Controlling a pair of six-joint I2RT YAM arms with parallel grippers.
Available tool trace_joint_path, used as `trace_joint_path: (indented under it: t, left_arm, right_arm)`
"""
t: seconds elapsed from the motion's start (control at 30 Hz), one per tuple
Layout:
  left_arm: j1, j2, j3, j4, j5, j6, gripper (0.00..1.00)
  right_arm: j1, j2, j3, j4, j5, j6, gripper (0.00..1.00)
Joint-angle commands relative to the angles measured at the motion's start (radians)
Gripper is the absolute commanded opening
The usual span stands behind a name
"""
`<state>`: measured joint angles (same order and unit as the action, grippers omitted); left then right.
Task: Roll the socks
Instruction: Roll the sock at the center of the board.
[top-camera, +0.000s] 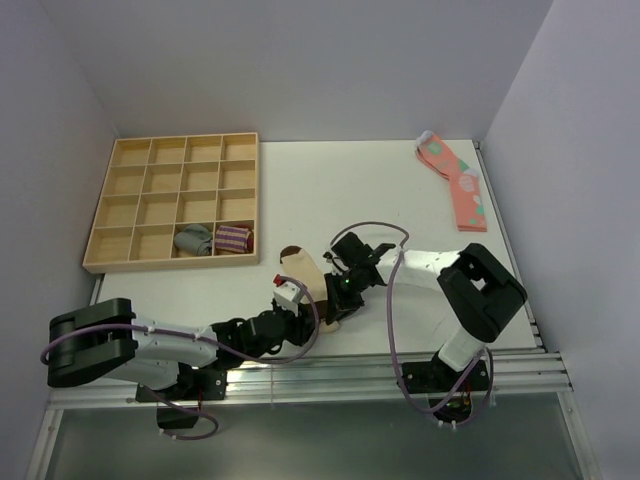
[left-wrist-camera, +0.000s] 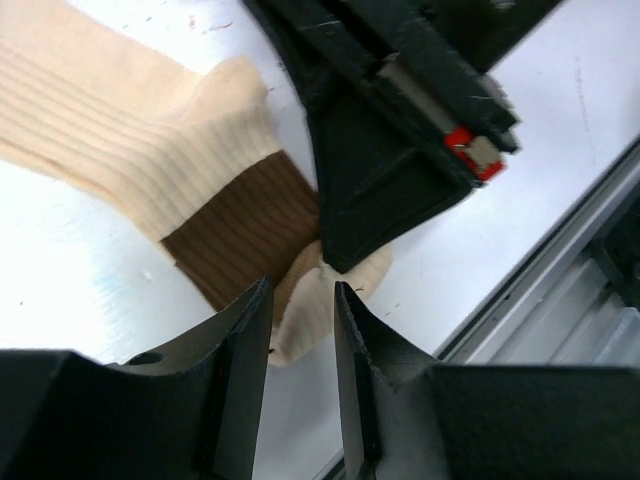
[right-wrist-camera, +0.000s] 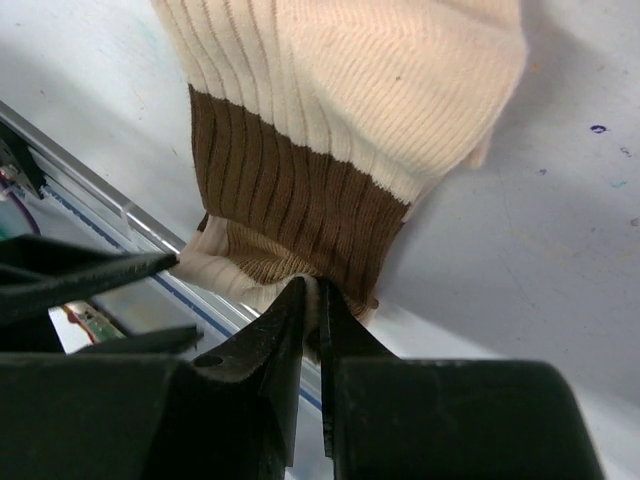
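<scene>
The beige socks (top-camera: 303, 268) lie stacked near the front middle of the table, dark toe pointing away. In the left wrist view their ribbed cream body (left-wrist-camera: 130, 130) runs to a brown cuff band. My left gripper (left-wrist-camera: 303, 290) has a cream fold of the cuff end filling the gap between its tips. My right gripper (right-wrist-camera: 312, 290) is shut on a thin cream lip just under the brown band of the socks (right-wrist-camera: 350, 90). From above, the left gripper (top-camera: 298, 303) and right gripper (top-camera: 335, 298) meet at the socks' near end. The right fingers (left-wrist-camera: 380, 170) cross over the cuff.
A wooden compartment tray (top-camera: 100, 215) stands at the back left, holding a grey rolled sock (top-camera: 193, 240) and a purple-striped one (top-camera: 232, 239). Pink spotted socks (top-camera: 455, 180) lie at the back right. A metal rail (top-camera: 400, 360) runs along the near edge, close behind both grippers.
</scene>
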<state>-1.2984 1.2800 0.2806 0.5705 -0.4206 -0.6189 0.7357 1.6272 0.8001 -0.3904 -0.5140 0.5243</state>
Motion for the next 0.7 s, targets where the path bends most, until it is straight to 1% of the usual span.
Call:
trace_joint_path:
  t: [0.0,0.17,0.4,0.67]
  left_arm:
    - [-0.025,0.007,-0.008,0.120,-0.009,0.051,0.37]
    - [-0.035,0.041,0.006,0.127,0.011,0.080,0.38]
    - [-0.036,0.064,0.014,0.138,0.008,0.087,0.37]
    - [-0.036,0.102,0.011,0.169,0.069,0.088,0.36]
  right_arm:
    - [-0.010,0.031,0.027,-0.094,0.005,-0.050,0.10]
    - [-0.022,0.065,0.045,-0.119,-0.003,-0.072,0.09]
    - [-0.030,0.099,0.068,-0.148,0.002,-0.092,0.09]
    - [-0.032,0.120,0.059,-0.136,0.003,-0.099,0.08]
